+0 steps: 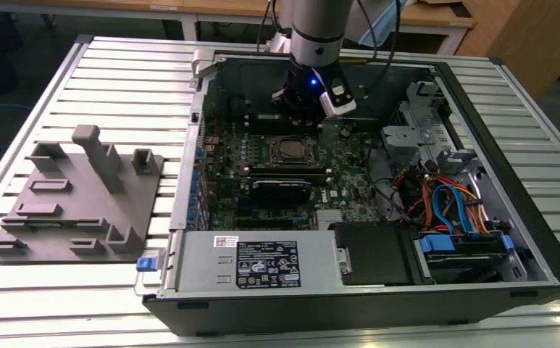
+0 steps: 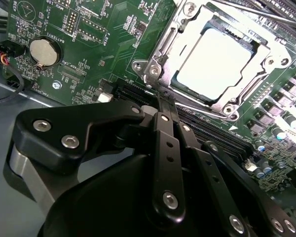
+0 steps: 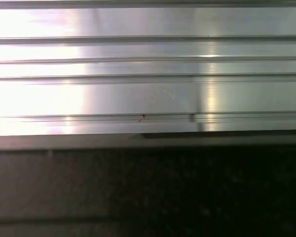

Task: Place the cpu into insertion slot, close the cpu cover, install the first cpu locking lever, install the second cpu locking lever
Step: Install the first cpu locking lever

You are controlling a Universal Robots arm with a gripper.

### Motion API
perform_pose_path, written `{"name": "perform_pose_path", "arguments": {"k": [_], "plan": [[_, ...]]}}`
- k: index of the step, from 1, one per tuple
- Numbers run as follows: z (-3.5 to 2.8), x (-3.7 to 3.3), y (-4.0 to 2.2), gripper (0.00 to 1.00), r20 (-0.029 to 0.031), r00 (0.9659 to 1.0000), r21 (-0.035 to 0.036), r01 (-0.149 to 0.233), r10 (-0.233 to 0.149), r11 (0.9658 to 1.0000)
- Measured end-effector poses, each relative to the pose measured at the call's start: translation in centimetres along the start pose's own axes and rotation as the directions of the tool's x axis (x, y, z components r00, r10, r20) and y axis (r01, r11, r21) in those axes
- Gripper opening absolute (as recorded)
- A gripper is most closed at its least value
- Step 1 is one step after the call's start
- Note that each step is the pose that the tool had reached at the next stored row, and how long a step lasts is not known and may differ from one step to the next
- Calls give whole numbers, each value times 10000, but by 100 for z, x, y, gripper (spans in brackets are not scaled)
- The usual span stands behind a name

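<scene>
The cpu (image 2: 214,59), with its pale silver top, lies in the insertion slot (image 1: 285,149) on the green motherboard. In the second wrist view the cpu cover (image 2: 164,47), a silver frame, lies flat around the chip. A thin metal lever rod (image 2: 259,13) runs along the socket's far side. My gripper (image 2: 160,102) hovers over the board just beside the socket's corner. Its black fingers (image 2: 167,148) are pressed together with nothing between them. In the exterior view the gripper (image 1: 301,116) hangs inside the open case, just behind the socket.
The open computer case (image 1: 531,239) lies on a slatted aluminium table (image 3: 148,74). A power-supply box (image 1: 256,262) fills its front and cables (image 1: 444,203) crowd the exterior view's right. A grey fixture plate (image 1: 77,206) lies at the left. A coin battery (image 2: 42,52) sits on the board.
</scene>
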State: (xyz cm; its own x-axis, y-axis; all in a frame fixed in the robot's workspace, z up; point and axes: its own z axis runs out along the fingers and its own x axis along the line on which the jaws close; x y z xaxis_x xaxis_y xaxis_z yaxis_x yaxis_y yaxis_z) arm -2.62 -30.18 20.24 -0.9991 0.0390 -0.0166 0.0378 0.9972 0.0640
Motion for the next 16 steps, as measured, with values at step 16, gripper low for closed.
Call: {"name": "perform_pose_path", "arguments": {"k": [16], "plan": [[1,0,-1,10,7,10000,242,5,-5,9997]]}}
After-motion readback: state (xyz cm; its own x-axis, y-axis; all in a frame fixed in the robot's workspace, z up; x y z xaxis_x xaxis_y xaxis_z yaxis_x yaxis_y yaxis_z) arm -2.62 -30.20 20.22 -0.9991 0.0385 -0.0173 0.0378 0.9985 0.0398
